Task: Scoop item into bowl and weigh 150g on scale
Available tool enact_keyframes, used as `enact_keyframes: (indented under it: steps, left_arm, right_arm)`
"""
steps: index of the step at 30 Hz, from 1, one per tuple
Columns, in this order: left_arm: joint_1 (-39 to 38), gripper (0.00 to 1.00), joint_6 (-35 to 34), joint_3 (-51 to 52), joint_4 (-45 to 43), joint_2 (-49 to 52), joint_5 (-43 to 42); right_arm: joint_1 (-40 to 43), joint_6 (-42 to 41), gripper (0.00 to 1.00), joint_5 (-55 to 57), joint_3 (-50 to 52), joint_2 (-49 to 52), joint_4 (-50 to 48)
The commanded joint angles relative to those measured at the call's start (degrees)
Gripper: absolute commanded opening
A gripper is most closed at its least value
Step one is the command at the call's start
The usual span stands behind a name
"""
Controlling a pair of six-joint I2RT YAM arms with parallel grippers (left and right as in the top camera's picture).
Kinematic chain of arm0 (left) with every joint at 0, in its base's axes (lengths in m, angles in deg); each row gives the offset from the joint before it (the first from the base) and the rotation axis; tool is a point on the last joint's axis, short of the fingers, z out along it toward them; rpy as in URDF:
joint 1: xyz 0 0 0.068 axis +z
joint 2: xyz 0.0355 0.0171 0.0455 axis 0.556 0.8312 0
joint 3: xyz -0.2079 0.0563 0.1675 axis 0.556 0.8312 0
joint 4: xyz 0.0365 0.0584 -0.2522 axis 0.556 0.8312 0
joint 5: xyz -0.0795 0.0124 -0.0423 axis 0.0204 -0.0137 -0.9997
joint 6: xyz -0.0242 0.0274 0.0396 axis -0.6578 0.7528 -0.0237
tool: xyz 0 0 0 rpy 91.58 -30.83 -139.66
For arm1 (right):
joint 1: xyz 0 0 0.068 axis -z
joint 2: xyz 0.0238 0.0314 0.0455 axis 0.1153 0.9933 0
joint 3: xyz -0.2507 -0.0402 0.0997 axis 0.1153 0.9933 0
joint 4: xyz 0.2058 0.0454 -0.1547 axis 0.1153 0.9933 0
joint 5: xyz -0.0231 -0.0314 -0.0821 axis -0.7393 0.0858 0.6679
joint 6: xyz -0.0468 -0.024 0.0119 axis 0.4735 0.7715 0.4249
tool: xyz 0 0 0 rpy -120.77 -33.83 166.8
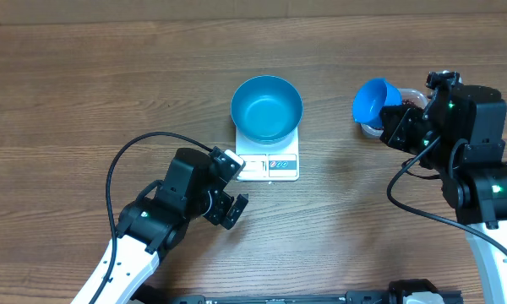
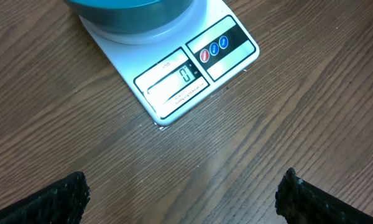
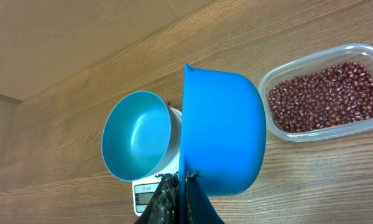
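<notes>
**A:** Where are the beans point(image 3: 326, 96)?

**B:** All in the clear tub point(image 3: 323, 134) at the far right of the table point(image 1: 110, 84). I see none in the bowl point(image 1: 266, 108). The blue scoop point(image 3: 227, 124) hangs just left of the tub, tipped on its side and apparently empty. The right end effector point(image 3: 177, 199) is clamped on it.

**A:** So the step is loading the scoop?

**B:** I judge so. Turn its mouth toward the tub and enter at 1 end. Push low through the heap, then level out before lifting so nothing rolls off.

**A:** And the target?

**B:** The bowl sits on the scale point(image 2: 193, 68) at mid-table. Take modest scoops, since 150 g is easier to approach than to correct. The left end effector point(image 2: 181, 194), its fingers wide apart, hovers near the scale's front and should not touch it.
</notes>
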Motion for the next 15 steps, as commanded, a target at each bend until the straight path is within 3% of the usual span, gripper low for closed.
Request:
enact_keyframes:
  steps: [1,15]
  left_arm:
    - [-0.1,0.99,-1.0,0.2,-0.2,0.7,0.4]
    - [-0.1,1.00,-1.0,0.2,-1.9,1.2,0.4]
  right_arm:
    - [0.3,0.2,0.04,0.4,-1.9,-1.0,-0.6]
    - [0.3,0.2,0.04,0.4,-1.9,-1.0,-0.5]
